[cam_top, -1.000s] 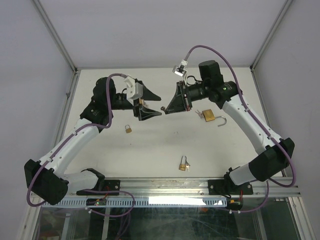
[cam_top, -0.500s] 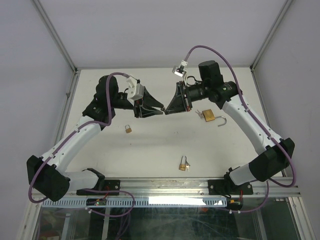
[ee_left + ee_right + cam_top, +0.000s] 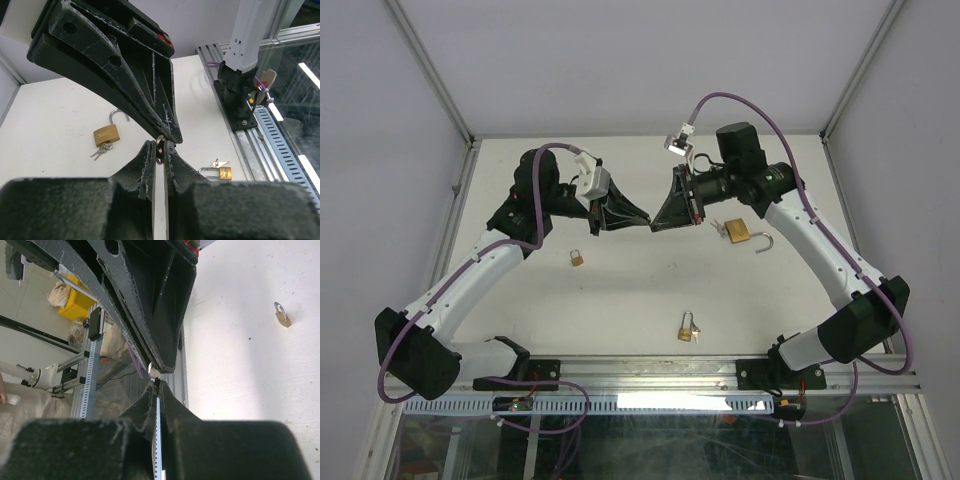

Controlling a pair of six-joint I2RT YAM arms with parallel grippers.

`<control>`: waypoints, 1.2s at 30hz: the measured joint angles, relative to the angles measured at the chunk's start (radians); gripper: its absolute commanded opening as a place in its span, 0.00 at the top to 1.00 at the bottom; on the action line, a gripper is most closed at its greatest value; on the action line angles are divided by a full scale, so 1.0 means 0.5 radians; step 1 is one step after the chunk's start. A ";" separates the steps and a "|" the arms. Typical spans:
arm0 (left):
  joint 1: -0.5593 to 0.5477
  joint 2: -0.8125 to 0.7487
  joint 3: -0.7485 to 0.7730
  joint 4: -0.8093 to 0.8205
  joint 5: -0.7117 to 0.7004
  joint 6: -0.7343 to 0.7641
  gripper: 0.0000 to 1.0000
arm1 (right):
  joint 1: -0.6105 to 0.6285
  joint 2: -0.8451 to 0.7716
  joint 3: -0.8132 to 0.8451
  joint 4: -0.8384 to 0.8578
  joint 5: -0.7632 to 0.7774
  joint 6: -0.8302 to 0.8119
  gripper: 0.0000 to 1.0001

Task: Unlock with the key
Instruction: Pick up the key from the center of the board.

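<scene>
Pinching one key (image 3: 159,148), left end effector (image 3: 646,222) and right end effector (image 3: 655,224), well inside table (image 3: 620,290) edges

A small metal key stands on edge in the air, pinched between the nearly closed fingertips of the left hand (image 3: 159,150), right at the tip of the closed right hand (image 3: 654,224). Three brass padlocks lie on the tabletop (image 3: 620,290). The large padlock (image 3: 738,236) at the right has its shackle swung open and keys just beside it. The small padlock (image 3: 578,258) lies at the left. The front padlock (image 3: 687,330) has a key touching it.
</scene>
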 measured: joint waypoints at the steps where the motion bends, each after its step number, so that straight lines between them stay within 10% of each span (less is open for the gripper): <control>1: -0.001 0.000 0.000 0.002 0.000 0.000 1.00 | 0.000 0.000 0.000 -0.004 -0.001 -0.002 1.00; 9: -0.002 0.000 0.000 0.004 -0.007 -0.040 1.00 | -0.001 0.000 0.005 -0.019 -0.002 -0.043 1.00; 13: -0.005 -0.004 -0.008 0.037 -0.105 -0.129 1.00 | -0.037 0.000 0.005 -0.008 0.004 -0.070 0.58; 16: -0.005 -0.014 -0.027 0.093 -0.236 -0.283 1.00 | -0.115 -0.005 -0.003 0.049 0.025 -0.066 0.46; 36: -0.005 -0.163 -0.408 0.654 -0.970 -1.302 1.00 | -0.296 -0.452 -0.719 1.466 0.352 0.634 0.54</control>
